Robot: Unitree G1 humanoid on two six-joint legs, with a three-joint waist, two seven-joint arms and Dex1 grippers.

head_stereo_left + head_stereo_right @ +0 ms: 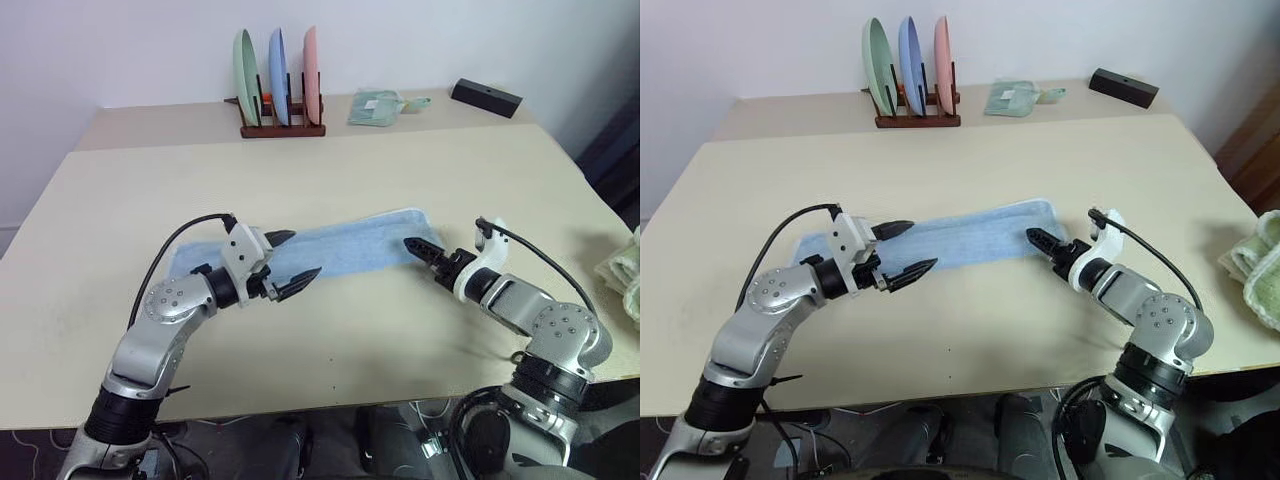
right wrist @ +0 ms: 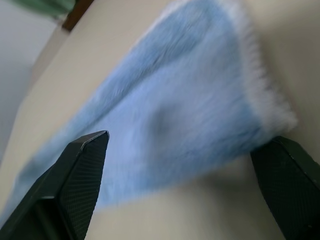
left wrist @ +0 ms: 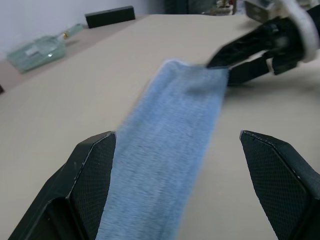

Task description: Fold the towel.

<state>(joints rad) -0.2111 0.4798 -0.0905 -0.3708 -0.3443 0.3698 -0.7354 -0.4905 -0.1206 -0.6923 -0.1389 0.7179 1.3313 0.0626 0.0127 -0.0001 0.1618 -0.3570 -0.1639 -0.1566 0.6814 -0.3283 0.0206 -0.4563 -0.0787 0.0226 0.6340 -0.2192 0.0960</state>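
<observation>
Lying on a beige table [image 1: 330, 390] (white wall [image 1: 120, 40] behind), the towel [image 1: 350, 245] is a long strip.

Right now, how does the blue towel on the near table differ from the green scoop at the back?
The towel is light blue, long and spread flat in a strip; the green scoop is pale green, smaller and see-through. The towel lies between the left end effector and right end effector; the green scoop sits far off beside the plate rack. Both rest on tabletops.

One blue towel [image 1: 345, 248] on table [image 1: 420, 165]; behind it, three plates [image 1: 279, 88] in one rack [image 1: 283, 129], one green scoop [image 1: 375, 107], one black box [image 1: 486, 97]; two grippers: left gripper [image 1: 290, 262], right gripper [image 1: 420, 248].
</observation>
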